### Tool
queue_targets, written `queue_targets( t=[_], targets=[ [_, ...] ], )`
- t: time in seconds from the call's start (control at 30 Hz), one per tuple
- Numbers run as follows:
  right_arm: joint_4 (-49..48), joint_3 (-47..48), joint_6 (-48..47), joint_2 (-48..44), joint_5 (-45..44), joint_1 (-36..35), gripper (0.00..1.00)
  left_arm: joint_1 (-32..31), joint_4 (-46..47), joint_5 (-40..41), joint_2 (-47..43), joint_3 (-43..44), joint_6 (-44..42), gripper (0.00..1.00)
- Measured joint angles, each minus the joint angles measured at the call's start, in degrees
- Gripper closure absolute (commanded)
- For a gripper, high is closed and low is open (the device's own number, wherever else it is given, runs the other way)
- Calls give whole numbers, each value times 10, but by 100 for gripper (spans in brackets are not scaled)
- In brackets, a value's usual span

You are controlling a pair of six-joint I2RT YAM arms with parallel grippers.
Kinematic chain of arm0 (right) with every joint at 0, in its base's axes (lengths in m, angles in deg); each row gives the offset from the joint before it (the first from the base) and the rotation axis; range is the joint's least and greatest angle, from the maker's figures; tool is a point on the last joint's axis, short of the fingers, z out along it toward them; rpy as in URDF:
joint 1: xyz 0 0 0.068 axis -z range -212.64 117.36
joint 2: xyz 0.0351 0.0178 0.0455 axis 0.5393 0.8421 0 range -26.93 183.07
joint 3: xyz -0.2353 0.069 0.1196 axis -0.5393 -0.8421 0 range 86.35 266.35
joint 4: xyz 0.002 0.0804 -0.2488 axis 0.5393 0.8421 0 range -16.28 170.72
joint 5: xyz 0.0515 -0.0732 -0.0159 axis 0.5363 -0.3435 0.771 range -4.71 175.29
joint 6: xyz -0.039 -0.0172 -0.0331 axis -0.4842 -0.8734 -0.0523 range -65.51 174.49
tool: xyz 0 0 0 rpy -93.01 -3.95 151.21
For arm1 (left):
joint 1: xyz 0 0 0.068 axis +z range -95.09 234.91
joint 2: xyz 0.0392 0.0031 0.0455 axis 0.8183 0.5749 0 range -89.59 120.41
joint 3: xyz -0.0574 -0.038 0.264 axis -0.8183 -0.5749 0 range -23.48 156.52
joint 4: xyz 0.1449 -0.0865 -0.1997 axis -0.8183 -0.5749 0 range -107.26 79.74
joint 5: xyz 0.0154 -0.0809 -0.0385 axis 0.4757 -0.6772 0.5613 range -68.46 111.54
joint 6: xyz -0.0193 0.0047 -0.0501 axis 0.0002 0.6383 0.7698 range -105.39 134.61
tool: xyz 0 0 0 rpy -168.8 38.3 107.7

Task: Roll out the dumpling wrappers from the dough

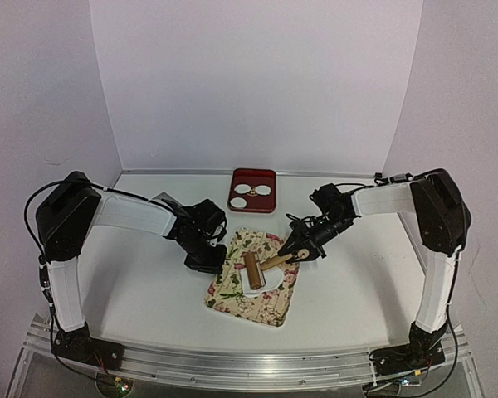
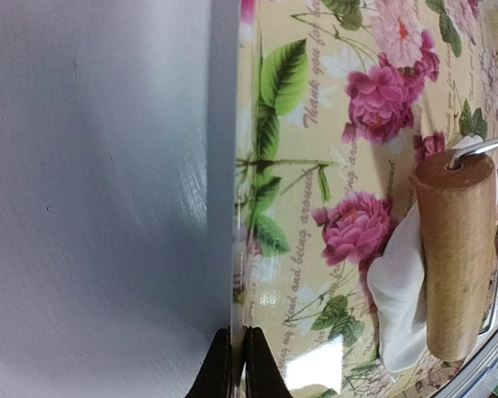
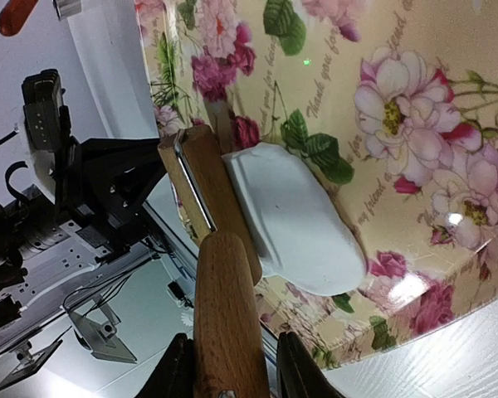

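The left fingers [image 2: 221, 370] are pinched together on the edge of the floral mat [image 2: 315, 124]. The right fingers [image 3: 179, 370] clamp the rolling pin [image 3: 225, 307] by its wooden handle, its roller resting on the dough [image 3: 295, 220], which lies flattened on the mat. The dumpling wrappers [image 1: 248, 189] lie in the red tray [image 1: 235, 204] farther back on the tabletop [image 1: 149, 290].

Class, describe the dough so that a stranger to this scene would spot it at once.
On the white table lies a floral mat. Near the mat's middle, under the wooden rolling pin, sits the dough. It is one soft, irregular, flattened white lump, unlike the neat round dumpling wrappers in the red tray farther back.
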Motion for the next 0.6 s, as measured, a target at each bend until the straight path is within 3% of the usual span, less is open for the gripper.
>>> queue_targets(
  t=[0.27, 0.47, 0.6],
  targets=[
    [32, -42, -18, -45, -23, 50, 100, -3, 8, -1, 0, 0, 9, 100],
    [44, 30, -15, 17, -1, 8, 100, -2, -1, 1, 0, 0, 11, 100],
    [29, 22, -18, 7, -1, 6, 100, -2, 0, 0, 0, 0, 13, 100]
  ],
)
